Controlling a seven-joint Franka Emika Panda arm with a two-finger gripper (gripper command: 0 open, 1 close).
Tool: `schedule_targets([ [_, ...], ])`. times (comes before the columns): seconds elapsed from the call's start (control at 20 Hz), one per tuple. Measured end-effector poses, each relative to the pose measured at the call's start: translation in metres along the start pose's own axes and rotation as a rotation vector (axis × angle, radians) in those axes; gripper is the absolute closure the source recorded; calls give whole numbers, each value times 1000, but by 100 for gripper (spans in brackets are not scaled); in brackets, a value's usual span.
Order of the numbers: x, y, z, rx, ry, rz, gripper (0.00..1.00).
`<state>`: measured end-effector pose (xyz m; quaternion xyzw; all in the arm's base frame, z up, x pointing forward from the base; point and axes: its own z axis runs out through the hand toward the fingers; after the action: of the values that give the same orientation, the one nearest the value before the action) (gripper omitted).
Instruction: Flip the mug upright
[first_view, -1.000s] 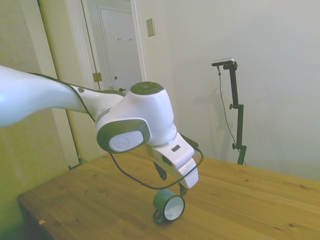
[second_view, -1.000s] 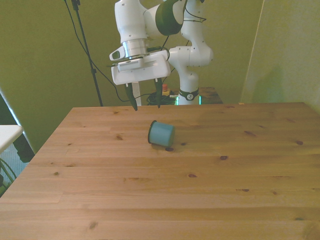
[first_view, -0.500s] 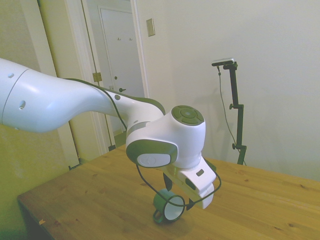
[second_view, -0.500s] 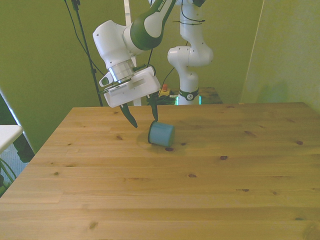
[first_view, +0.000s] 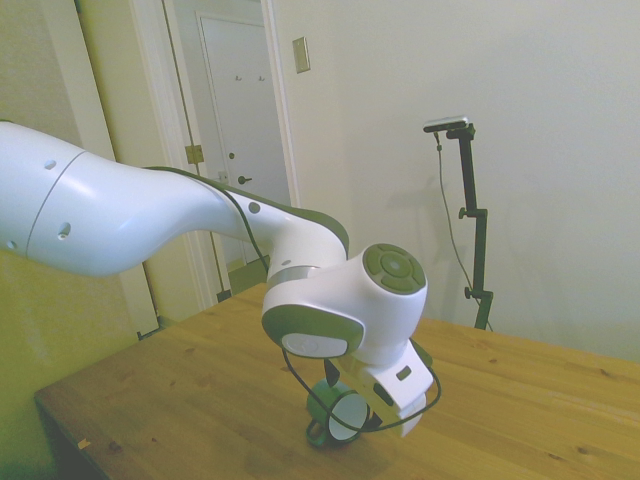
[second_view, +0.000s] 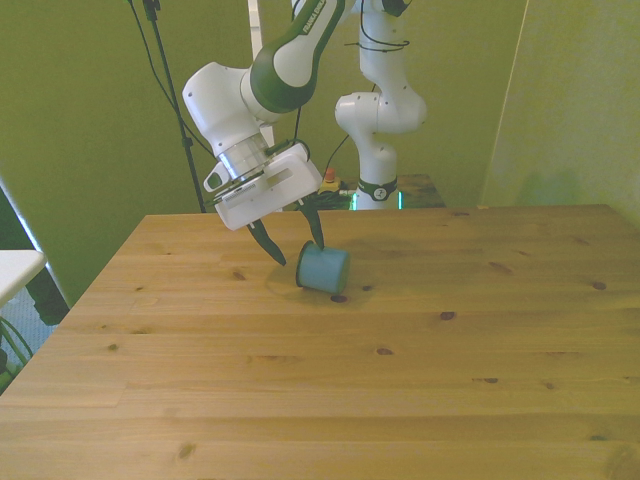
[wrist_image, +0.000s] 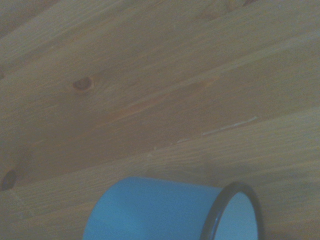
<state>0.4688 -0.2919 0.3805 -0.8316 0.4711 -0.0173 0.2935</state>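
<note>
- Nearest the camera in the front view, the wide front part of the wooden tabletop (second_view: 330, 400) carries nothing; the boards run from side to side, with a few dark knots.
- Farther back, toward the far edge and a little to the front view's left of the middle of the tabletop, the mug (second_view: 322, 268) lies on its side. Its curved teal side faces the camera in the front view. In the side view the mug (first_view: 340, 418) shows its white inside and dark rim, so its mouth points toward the front view's left, toward that side camera. Its long axis therefore runs roughly flat along the tabletop from left to right in the front view, skewed a little.
- In the wrist view the mug (wrist_image: 170, 210) fills the lower part of the picture, its teal wall and dark rim seen from close above; the handle is out of that picture. In the side view the small loop handle seems to sit low, against the tabletop, but it is partly hidden by the cable.
- Just behind and above the mug, the end effector (second_view: 296, 240) hangs tilted with its two dark fingers apart and holding nothing. One finger comes down right at the mug's upper far edge; I cannot tell whether it touches. The other hangs in the air beside the mug, toward the front view's left.
- So the mug lies just below and in front of the end effector, offset toward the front view's right. My judgement is that the coming move turns on bringing the fingers astride the wall at the rim, since the open mouth faces the front view's left.
</note>
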Motion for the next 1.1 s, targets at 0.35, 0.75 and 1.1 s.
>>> schedule_targets([
  [0.35, -6, 5, 15, 95, -110, -46, 0],
  [0.75, -9, 0, 19, 183, -180, -65, 0],
  [1.1, 7, -5, 36, 213, -266, -52, 0],
])
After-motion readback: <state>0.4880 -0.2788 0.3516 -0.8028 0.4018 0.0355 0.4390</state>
